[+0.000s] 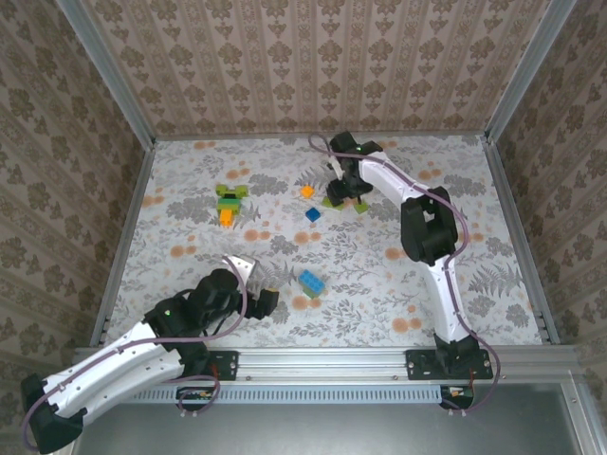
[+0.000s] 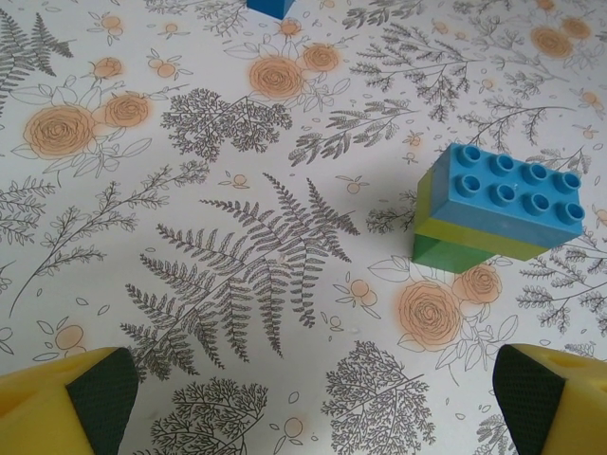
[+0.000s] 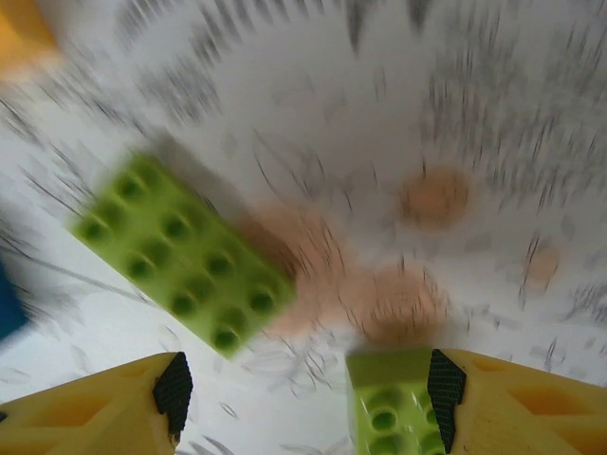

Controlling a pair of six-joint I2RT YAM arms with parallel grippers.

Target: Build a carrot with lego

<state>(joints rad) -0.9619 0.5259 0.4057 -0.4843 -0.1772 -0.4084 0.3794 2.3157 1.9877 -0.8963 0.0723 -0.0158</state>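
The carrot [image 1: 229,202], a lime and green crossbar with an orange tip, lay toward 10 o'clock on the table [image 1: 474,284], well apart from both arms. The right gripper [image 3: 308,389] was near 12 o'clock with its fingers spread wide. A lime brick [image 3: 389,403] sat against one pad, and a second lime brick [image 3: 180,251] lay at its 10 o'clock. The left gripper [image 2: 303,398] stood spread at 7 o'clock, with a blue-topped stack [image 2: 498,204] at its 1 o'clock.

Bright even light, soft shadows; left wrist sharp, right wrist smeared, probably motion blur.
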